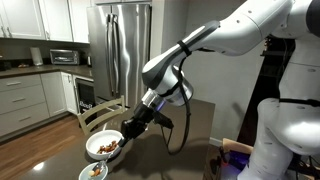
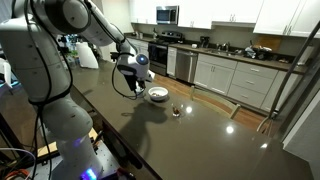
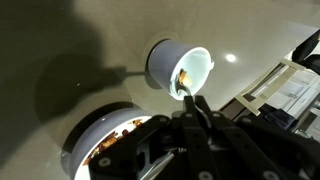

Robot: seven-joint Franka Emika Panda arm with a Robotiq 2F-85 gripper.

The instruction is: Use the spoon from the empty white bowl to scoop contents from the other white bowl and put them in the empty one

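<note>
Pinching the spoon (image 3: 188,93) by its handle, the gripper (image 3: 196,112) is clamped tight. In the wrist view the spoon's tip reaches into the smaller white bowl (image 3: 165,62), at about 12 o'clock from the fingers. A few tan bits seem to sit at the tip inside that bowl, though it is too small to be sure. The wider white bowl (image 3: 80,142) lies at about 8 o'clock from the smaller one, near it but not touching as far as I can tell, with the brown chunks (image 3: 118,132) heaped loosely in it.

To my eye the spoon is light, stiff and smooth, so it could twist between the pads. A hold well up the handle, flat sides against the pads, looks best. The chunks seem dry and would likely roll off a tilted spoon. Both bowls look glazed, hard and breakable, and could skid on the glossy dark table (image 2: 205,135) if nudged
</note>
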